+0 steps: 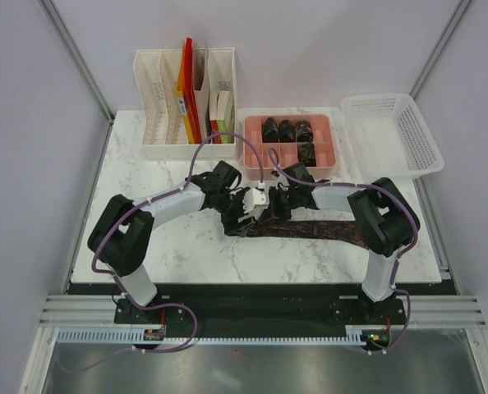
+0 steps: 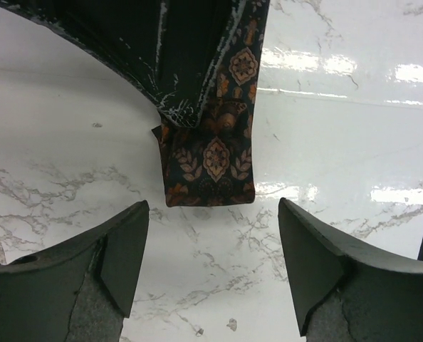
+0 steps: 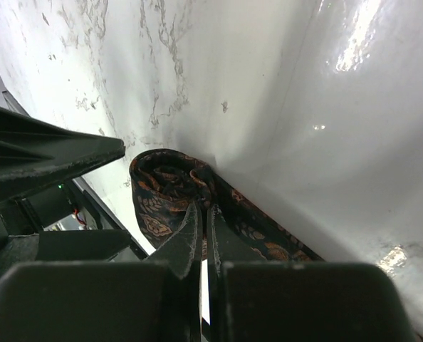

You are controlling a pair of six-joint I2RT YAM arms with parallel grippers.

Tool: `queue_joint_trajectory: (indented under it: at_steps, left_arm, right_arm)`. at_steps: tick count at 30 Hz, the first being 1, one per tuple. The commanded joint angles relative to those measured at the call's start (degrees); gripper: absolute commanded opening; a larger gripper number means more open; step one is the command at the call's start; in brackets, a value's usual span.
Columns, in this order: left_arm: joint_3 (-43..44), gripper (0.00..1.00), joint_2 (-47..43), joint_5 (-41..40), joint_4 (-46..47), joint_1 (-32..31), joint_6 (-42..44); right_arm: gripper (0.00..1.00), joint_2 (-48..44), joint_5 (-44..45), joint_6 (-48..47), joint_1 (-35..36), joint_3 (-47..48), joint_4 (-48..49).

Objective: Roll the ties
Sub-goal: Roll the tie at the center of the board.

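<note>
At the near edge: the two arm bases stand side by side, and both arms bend in over the marble worktop (image 1: 178,250) so that their wrists are close together near its middle.
Tie (image 1: 326,230): a dark strip with a fine reddish-orange pattern. It lies flat on the worktop and runs from under the right arm leftward to the two wrists.
Left fingers (image 2: 119,256): spread wide with nothing between them. One end of the tie lies on the worktop just beyond the gap, touching neither finger.
Right fingers (image 3: 190,235): pressed together, with the tips pinching the tie where its end curls into a small loose roll.
Tray (image 1: 248,144): pink and divided, just beyond the wrists. Four rolled ties (image 1: 287,130) sit in its far and right compartments.
Far left: a white file organizer (image 1: 158,107) holds orange and red sheets upright.
Far right: a white mesh basket (image 1: 392,123) stands beside the tray.
</note>
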Motion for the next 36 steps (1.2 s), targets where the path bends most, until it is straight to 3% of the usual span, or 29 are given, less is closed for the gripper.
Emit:
queue_joint_trajectory:
  at_steps: [1, 9, 12, 13, 18, 21, 29, 36]
  left_arm:
    - [0.2, 0.81, 2.3, 0.1, 5.6, 0.0, -6.0]
    - [1.6, 0.86, 5.4, -3.1, 6.4, -2.9, -4.7]
    - [2.0, 0.74, 6.3, -5.0, 6.2, -3.7, -3.8]
    - [2.2, 0.65, 6.6, -5.6, 6.0, -3.7, -3.8]
    - [1.5, 0.39, 6.7, -9.1, 5.9, -3.5, -5.0]
    - [0.2, 0.31, 5.8, -12.2, 6.1, -2.8, -7.0]
    - [-6.1, 0.27, -0.1, -13.4, 5.9, 3.0, -3.5]
    - [-7.3, 0.25, -2.2, -5.9, 1.4, 3.8, 7.7]
  right_arm:
    - [0.00, 1.7, 7.1, -4.4, -0.6, 0.2, -5.5]
    - [0.00, 1.9, 5.2, -3.5, -0.4, -0.2, -3.9]
    - [0.00, 3.0, 4.7, -2.8, -0.4, 0.0, -3.2]
    - [0.00, 3.5, 4.4, -2.6, -0.3, 0.0, -2.8]
    - [0.00, 7.3, 4.7, -1.0, 1.2, 3.4, 0.3]
    - [0.00, 10.4, 4.7, -0.3, 2.0, 7.5, 1.9]
    - [0.00, 11.2, 3.6, 4.2, 6.1, 10.8, 7.4]
    - [0.00, 5.2, 3.1, 5.3, 6.3, 6.8, 7.2]
